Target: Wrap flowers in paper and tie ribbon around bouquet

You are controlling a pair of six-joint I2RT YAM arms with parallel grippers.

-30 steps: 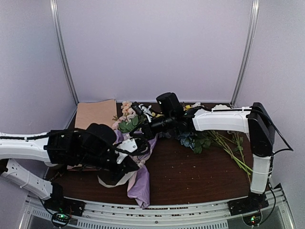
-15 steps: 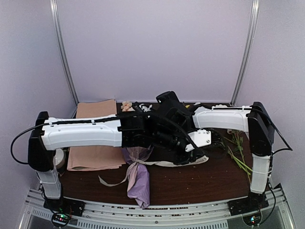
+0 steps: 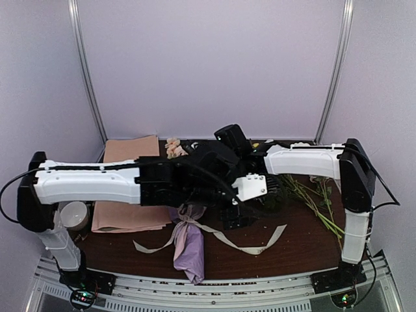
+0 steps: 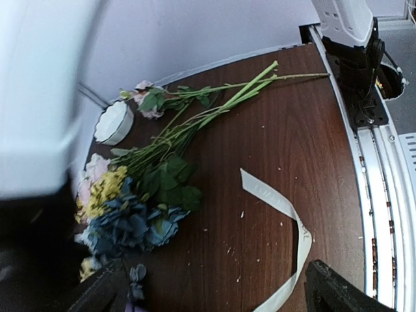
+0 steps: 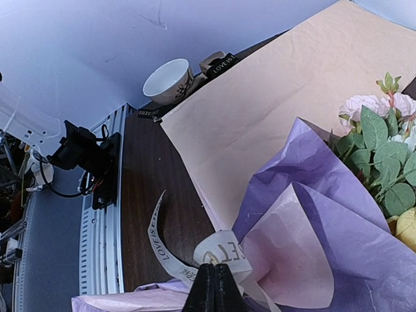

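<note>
We have the ribbon around the bouquet, with one tail lying loose.
The bouquet lies by the table's front edge, left of the middle. Our left gripper hangs spread above the loose tail. Our right gripper is pressed together at the knot, pinching it or not we cannot tell. We judge a tug there could slacken the wrap, or the crossed arms could collide.

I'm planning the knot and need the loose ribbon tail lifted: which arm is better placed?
Left, likely. The left gripper hangs open right above the ribbon tail, while the right gripper is shut at the bouquet wrap.
</note>
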